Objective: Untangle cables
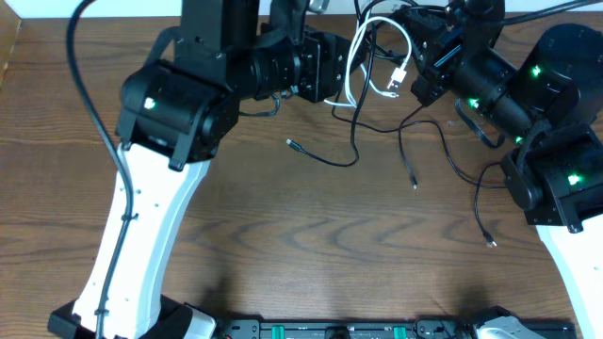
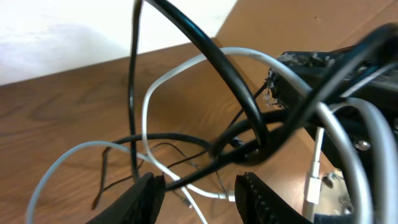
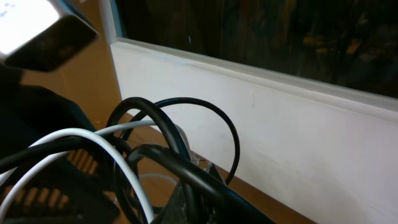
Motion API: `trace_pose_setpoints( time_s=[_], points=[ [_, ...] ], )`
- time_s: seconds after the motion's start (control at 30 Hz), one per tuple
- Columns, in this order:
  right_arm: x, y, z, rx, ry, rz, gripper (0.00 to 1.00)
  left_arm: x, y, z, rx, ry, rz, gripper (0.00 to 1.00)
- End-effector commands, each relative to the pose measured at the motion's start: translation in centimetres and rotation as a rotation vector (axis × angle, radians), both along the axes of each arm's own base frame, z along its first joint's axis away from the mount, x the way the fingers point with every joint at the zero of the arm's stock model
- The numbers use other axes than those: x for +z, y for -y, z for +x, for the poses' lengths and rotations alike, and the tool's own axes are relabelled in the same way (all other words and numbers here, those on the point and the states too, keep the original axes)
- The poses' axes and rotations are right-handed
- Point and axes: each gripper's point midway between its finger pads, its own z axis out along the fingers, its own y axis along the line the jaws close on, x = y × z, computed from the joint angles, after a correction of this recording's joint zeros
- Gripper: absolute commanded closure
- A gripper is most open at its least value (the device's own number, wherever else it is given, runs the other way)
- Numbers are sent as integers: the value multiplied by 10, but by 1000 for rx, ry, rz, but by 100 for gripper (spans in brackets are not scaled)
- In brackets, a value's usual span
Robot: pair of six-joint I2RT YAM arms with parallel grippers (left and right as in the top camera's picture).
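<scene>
L gripper [image 2: 202, 186] jaws spread, blk & wht cables [image 2: 144, 112] running thru the gap. R gripper [image 1: 415, 66] pressed shut, cables looped close round it.

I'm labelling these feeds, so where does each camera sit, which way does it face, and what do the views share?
Overhead: fixed above the table, facing straight down on the cables; the left arm and right arm both show.
Left wrist: on the left arm, facing low across the table into the cables; left tool at the bottom edge.
Right wrist: facing past close cable loops to a white wall; dark parts below are too blurred to name.
Shared: the white cable shows in all three.
</scene>
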Motion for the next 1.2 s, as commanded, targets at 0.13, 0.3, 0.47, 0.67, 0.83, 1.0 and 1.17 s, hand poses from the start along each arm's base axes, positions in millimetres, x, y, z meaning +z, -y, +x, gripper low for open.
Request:
trace_pose_setpoints(
  time_s=[0.13,0.3,0.47,0.67,0.83,1.0,1.17],
  points=[
    [9,0,-5,10,11,22,99,12,11,-5,-53,17,-49,59],
    [7,0,-6,11,4,20,99,14,12,-5,-54,24,-52,92],
    [6,-3,-9,37,-3,18,99,18,12,-2,-52,44,-59,92],
    [5,2,-4,-2,0,14,99,17,2,5,-29,62,-42,92],
    [5,1,-4,4,-1,14,99,16,-2,8,-17,62,-42,93],
    [5,0,-5,14,1,15,99,17,0,6,-30,60,-47,92],
    [5,0,-4,13,1,15,99,20,15,-7,-111,90,-49,76]
  ],
)
